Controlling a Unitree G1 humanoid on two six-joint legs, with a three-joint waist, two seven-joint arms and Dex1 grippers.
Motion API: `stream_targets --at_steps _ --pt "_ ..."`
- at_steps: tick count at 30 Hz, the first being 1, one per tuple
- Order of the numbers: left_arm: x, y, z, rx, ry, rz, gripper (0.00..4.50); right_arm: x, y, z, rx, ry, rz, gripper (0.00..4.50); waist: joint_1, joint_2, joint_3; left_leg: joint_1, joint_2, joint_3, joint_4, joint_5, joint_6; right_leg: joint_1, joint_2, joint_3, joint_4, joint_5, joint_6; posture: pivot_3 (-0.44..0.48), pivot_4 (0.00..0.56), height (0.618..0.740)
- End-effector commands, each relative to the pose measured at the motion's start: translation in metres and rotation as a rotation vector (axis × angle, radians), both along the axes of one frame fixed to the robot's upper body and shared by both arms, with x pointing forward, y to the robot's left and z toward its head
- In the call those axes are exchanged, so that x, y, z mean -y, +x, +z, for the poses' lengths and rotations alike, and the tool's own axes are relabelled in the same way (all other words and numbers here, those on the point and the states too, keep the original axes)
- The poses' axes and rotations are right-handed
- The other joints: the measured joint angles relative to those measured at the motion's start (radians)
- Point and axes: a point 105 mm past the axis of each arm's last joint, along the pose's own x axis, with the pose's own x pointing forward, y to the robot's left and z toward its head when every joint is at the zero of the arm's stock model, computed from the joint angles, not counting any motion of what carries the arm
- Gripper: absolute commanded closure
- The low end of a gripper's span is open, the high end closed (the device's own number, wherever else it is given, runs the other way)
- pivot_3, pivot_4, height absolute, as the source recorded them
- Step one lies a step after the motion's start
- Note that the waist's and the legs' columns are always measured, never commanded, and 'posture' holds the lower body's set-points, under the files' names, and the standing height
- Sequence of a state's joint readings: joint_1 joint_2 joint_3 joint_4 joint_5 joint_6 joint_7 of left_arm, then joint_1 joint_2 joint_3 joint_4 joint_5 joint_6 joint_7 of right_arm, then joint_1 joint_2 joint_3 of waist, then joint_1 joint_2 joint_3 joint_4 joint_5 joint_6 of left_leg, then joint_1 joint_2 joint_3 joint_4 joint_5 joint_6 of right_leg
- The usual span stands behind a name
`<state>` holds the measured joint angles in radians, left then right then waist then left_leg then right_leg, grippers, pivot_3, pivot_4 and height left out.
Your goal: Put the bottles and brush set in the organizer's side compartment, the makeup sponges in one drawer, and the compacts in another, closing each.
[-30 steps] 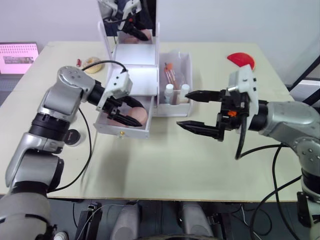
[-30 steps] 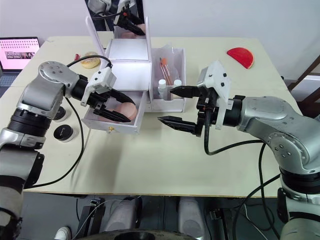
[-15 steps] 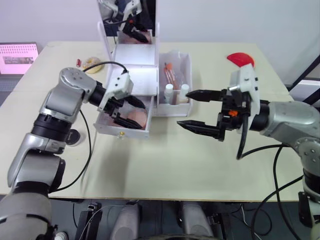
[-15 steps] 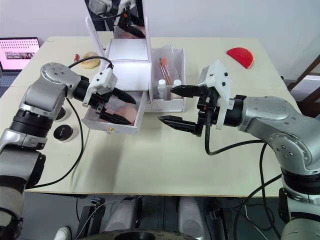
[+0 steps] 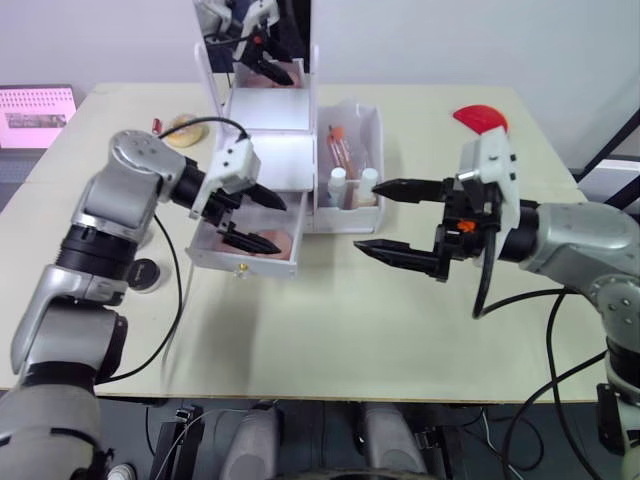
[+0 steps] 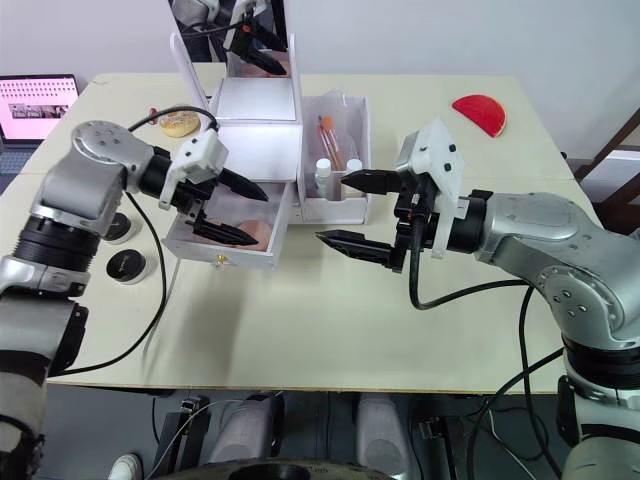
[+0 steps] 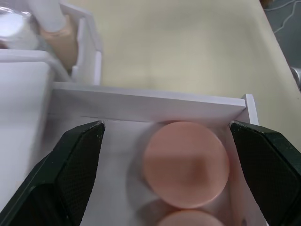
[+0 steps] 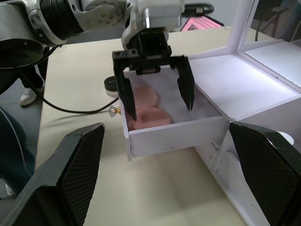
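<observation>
The white organizer (image 5: pixel 275 130) stands on the table (image 5: pixel 330 320), and its bottom drawer (image 5: pixel 246 262) is pulled out. Two pink makeup sponges (image 7: pixel 186 164) lie inside the drawer, near its front wall. The left gripper (image 5: pixel 252 217) hangs just above the drawer with its two black fingers spread wide and nothing between them. The right gripper (image 5: pixel 395 219) waits in the air beside the organizer's side compartment (image 5: pixel 350 160), fingers also spread and empty. The bottles (image 5: pixel 352 183) stand in that side compartment.

The sponges look done, so the next job is likely to shut this drawer. To do it well, the left gripper should lift clear of the drawer first, then push flat on the drawer front by the little gold knob (image 5: pixel 239 269). A slow, straight push is best, so the organizer does not slide. Two dark compacts (image 6: pixel 126 265) wait on the table beside the drawer.
</observation>
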<state>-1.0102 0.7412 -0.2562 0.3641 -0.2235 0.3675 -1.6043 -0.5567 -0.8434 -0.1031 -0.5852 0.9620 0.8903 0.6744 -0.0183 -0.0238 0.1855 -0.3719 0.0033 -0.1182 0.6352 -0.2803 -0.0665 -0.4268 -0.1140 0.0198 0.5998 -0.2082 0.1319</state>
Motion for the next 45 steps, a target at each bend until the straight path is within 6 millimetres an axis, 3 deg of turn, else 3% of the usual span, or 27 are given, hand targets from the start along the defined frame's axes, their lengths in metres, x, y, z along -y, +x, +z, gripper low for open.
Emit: stream_targets --at_steps 1,5,9,19,25,33,36,43,45 --pt "-0.016 -0.005 0.031 0.051 -0.056 0.034 0.04 0.004 -0.005 0.011 0.046 0.012 -0.004 0.0 -0.002 0.0 0.0 0.0 0.0 0.0 0.0 0.0 0.0 0.0 0.0 0.0 0.0 0.0 0.0 0.0 0.15 0.739" --pt "-0.054 -0.011 0.046 0.061 -0.081 0.163 0.04 0.023 0.001 0.01 0.036 -0.005 -0.072 0.0 -0.002 0.0 0.0 0.0 0.0 0.0 0.0 0.0 0.0 0.0 0.0 0.0 0.0 0.0 0.0 0.0 0.15 0.739" --pt "-0.089 -0.02 0.048 0.078 -0.093 0.306 0.04 0.046 0.008 0.005 0.017 -0.018 -0.16 0.0 -0.001 0.0 0.0 0.0 0.0 0.0 -0.001 0.0 0.0 0.0 0.0 0.0 0.0 0.0 0.0 0.0 0.15 0.739" --pt "-0.168 -0.065 0.018 0.062 -0.121 0.703 0.04 0.122 0.004 -0.02 0.009 -0.066 -0.375 0.0 0.004 0.0 0.0 0.001 0.0 0.0 0.0 0.0 0.0 0.001 0.0 0.0 0.001 0.0 0.0 0.0 0.15 0.739" --pt "-0.185 -0.084 -0.002 0.05 -0.139 0.807 0.04 0.162 -0.003 -0.047 -0.038 -0.102 -0.453 0.0 0.003 0.0 0.0 0.006 0.0 0.0 0.0 0.0 0.0 0.006 0.0 0.0 0.001 -0.002 -0.005 0.0 0.15 0.739" --pt "-0.168 -0.087 -0.008 0.026 -0.144 0.752 0.04 0.148 0.001 -0.045 -0.029 -0.083 -0.414 0.0 -0.002 0.001 0.0 0.018 0.002 0.001 -0.001 0.0 0.0 0.016 0.0 0.0 0.001 -0.004 -0.004 0.0 0.15 0.739" --pt "-0.146 -0.091 -0.016 -0.021 -0.121 0.642 0.89 0.133 0.001 -0.041 -0.021 -0.083 -0.377 0.0 -0.001 0.001 0.0 0.018 0.002 0.001 -0.001 0.0 0.0 0.016 0.0 0.0 0.0 -0.003 -0.005 0.0 0.15 0.739" --pt "-0.086 -0.095 -0.041 -0.079 -0.047 0.402 4.45 0.098 0.003 -0.028 0.017 -0.067 -0.282 0.0 0.003 0.001 0.001 0.016 0.002 0.001 -0.003 0.0 0.0 0.016 0.0 0.0 -0.003 -0.002 -0.007 0.0 0.15 0.739" --pt "-0.079 -0.087 -0.048 -0.054 -0.027 0.39 4.48 0.086 0.005 -0.024 0.031 -0.063 -0.251 0.0 0.004 0.001 0.001 0.017 0.002 0.001 -0.002 0.0 0.0 0.016 0.0 0.0 -0.002 -0.002 -0.007 0.0 0.15 0.739"
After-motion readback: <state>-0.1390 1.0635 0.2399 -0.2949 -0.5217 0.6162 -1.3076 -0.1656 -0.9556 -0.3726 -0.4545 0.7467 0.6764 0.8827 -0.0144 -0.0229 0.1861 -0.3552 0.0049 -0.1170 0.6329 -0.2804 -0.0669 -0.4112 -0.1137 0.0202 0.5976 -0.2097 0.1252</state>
